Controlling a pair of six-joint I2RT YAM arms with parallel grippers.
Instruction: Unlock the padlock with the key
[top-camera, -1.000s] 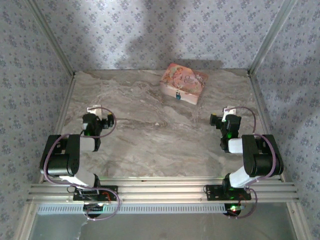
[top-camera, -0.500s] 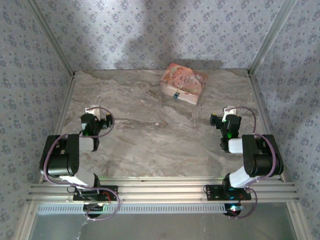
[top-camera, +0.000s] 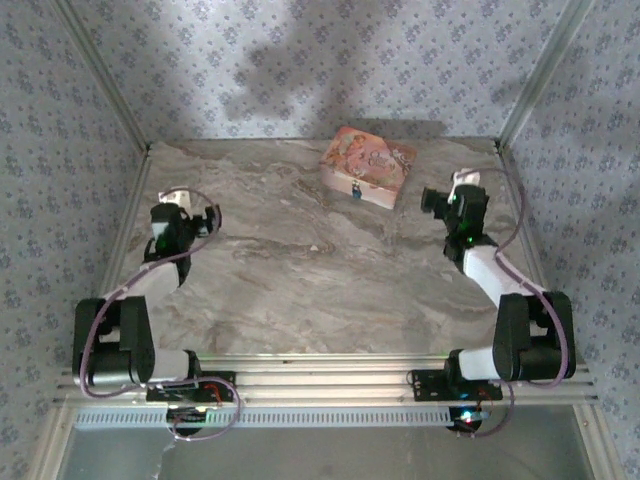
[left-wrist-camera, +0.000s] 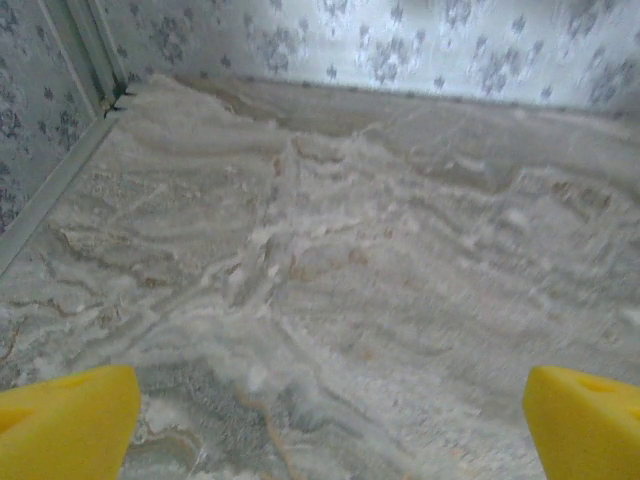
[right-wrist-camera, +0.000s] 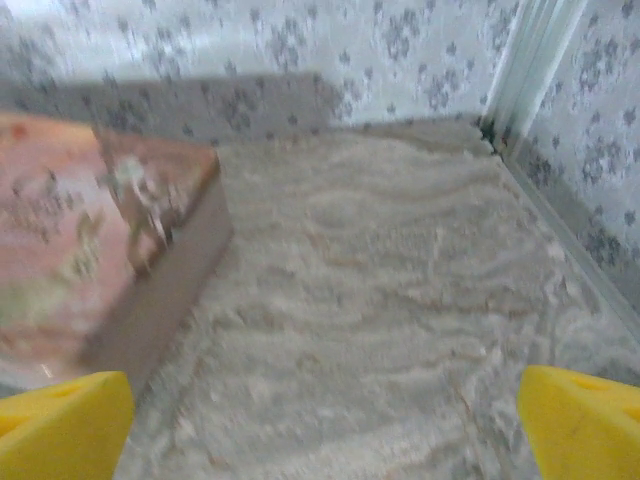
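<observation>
– Padlock (top-camera: 355, 190): where does it sit?

– On the near face of the pink box (top-camera: 367, 166), at the box's 6 o'clock. From above it is no more than a small blue speck. The box lies toward 1 o'clock on the marbled surface (top-camera: 300, 270), close to the back wall (top-camera: 300, 60).

– Can you read the shackle?

– No. It is too small from above to tell whether it is closed. In the right wrist view the box is blurred and cut off by the left edge, and I cannot pick the lock out there.

– And the key?

– I cannot make it out. There may be something pale beside the blue body, but I cannot tell what it is.

– What else is around?

– Patterned wallpaper on three sides, with a metal post (top-camera: 525, 95) in the corner at the box's 2 o'clock. The right arm (top-camera: 480, 265) reaches up near the box's 4 o'clock. The left arm (top-camera: 165, 265) is at its 8 o'clock, well apart.

– How are the left fingers (left-wrist-camera: 65, 420)?

– Spread wide. The yellow pads sit in the bottom corners of the wrist view with marble between them, and they grip nothing.

– And the right fingers (right-wrist-camera: 60, 425)?

– Just as wide, and they grip nothing. The box's corner lies ahead of the left pad, at 11 o'clock; I cannot tell whether they touch.
</observation>
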